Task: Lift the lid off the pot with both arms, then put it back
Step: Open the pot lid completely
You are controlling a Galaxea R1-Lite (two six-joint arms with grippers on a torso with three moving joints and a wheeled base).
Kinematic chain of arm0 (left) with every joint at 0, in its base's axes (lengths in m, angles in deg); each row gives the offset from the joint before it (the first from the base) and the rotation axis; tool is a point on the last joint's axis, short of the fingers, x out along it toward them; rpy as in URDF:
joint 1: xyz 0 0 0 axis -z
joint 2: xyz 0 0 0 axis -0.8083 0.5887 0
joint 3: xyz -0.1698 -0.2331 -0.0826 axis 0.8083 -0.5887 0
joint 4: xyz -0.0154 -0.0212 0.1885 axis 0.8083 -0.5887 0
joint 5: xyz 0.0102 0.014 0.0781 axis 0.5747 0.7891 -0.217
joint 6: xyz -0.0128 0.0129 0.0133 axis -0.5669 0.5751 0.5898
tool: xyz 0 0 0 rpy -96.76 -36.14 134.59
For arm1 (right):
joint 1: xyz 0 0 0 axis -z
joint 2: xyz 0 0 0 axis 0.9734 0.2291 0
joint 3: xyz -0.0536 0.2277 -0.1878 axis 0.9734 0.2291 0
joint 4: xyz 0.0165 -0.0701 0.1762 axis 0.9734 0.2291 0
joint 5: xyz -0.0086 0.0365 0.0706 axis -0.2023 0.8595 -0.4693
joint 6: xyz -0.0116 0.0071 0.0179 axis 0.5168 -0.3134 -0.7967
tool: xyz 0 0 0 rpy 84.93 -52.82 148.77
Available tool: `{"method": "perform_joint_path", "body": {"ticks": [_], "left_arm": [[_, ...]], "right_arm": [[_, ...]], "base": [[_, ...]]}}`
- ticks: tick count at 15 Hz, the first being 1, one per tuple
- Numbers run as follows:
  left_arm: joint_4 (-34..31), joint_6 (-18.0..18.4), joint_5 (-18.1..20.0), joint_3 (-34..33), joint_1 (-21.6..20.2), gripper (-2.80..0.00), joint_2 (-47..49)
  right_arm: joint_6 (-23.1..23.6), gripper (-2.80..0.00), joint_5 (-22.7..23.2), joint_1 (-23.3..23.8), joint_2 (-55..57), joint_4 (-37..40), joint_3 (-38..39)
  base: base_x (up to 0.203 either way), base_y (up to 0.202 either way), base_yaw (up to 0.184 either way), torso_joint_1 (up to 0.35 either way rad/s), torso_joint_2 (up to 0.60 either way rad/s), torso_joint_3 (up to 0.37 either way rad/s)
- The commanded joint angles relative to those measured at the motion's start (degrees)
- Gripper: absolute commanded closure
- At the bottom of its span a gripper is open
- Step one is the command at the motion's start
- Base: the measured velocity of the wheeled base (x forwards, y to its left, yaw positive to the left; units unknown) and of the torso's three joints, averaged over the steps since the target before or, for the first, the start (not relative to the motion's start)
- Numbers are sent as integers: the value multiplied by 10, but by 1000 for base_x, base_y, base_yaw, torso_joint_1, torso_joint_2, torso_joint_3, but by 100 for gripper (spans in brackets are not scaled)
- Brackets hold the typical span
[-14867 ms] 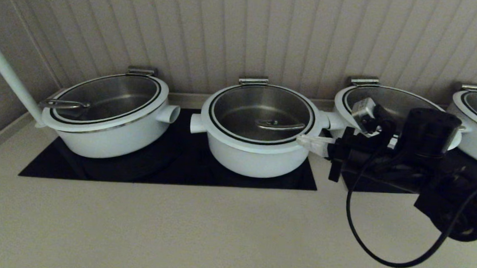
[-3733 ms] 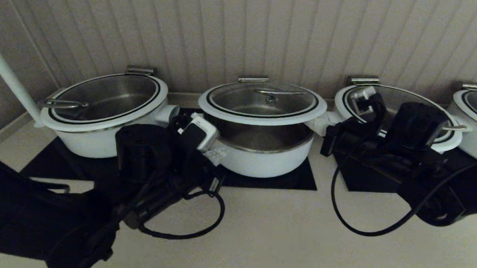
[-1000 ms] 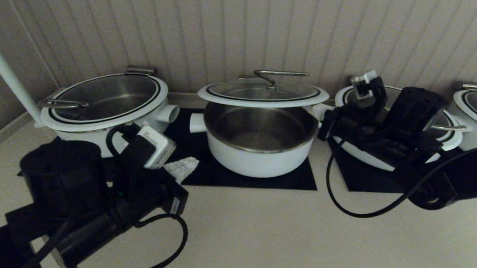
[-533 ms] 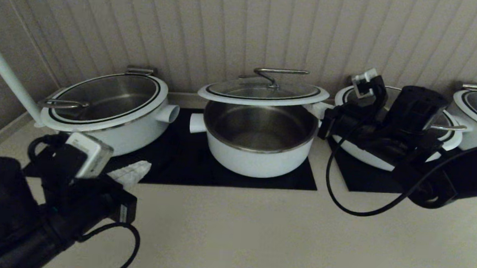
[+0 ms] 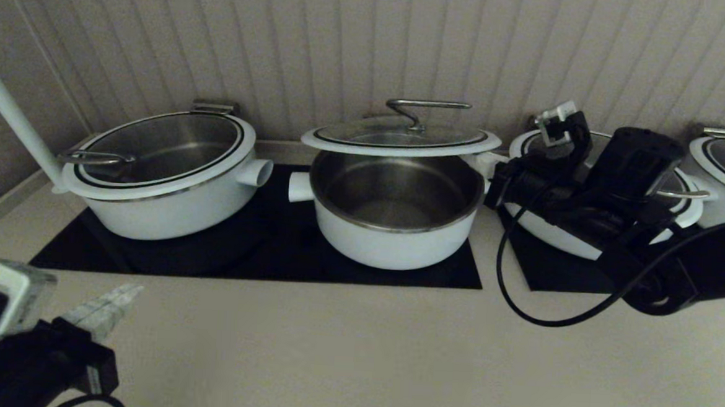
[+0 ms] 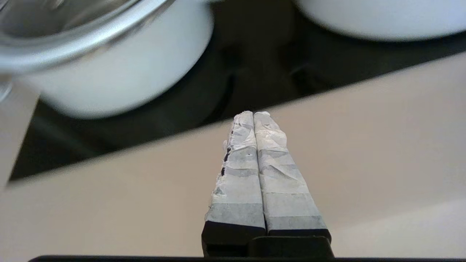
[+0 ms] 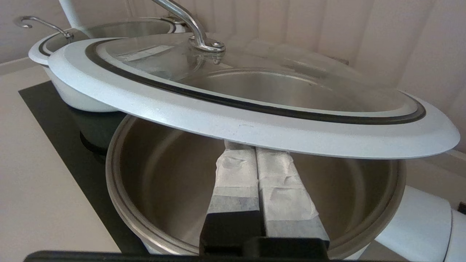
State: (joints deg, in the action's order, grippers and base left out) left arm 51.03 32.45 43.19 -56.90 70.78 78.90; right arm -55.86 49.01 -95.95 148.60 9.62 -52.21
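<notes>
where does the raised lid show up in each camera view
Head view: lid at centre, raised over the pot.
Left wrist view: not in it.
Right wrist view: lid fills the upper half, right hand under its rim.
Shared landmark: the black mat.

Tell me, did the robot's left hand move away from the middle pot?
Yes. The left gripper has pulled back from the pot, past the black mat, toward the counter's near-left corner, fingers shut.

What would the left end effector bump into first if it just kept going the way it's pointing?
Probably the left-hand white pot. The left end effector, shut and over the bare counter, points across the black mat toward the gap between two pots, so depth leaves this uncertain.
</notes>
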Motion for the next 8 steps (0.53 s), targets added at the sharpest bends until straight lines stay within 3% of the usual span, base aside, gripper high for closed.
{"method": "perform_joint_path", "body": {"ticks": [1,8], "left_arm": [[-45,-12,-8,-15,-22,0,-88],[-338,-28,-36,-16,-28,0,-452]], "right_arm": [[0,0,2,0,-2,-3,-5],[0,0,2,-1,-4,-4,-7]], "base": [[0,0,0,0,0,0],[0,0,0,0,0,0]]}}
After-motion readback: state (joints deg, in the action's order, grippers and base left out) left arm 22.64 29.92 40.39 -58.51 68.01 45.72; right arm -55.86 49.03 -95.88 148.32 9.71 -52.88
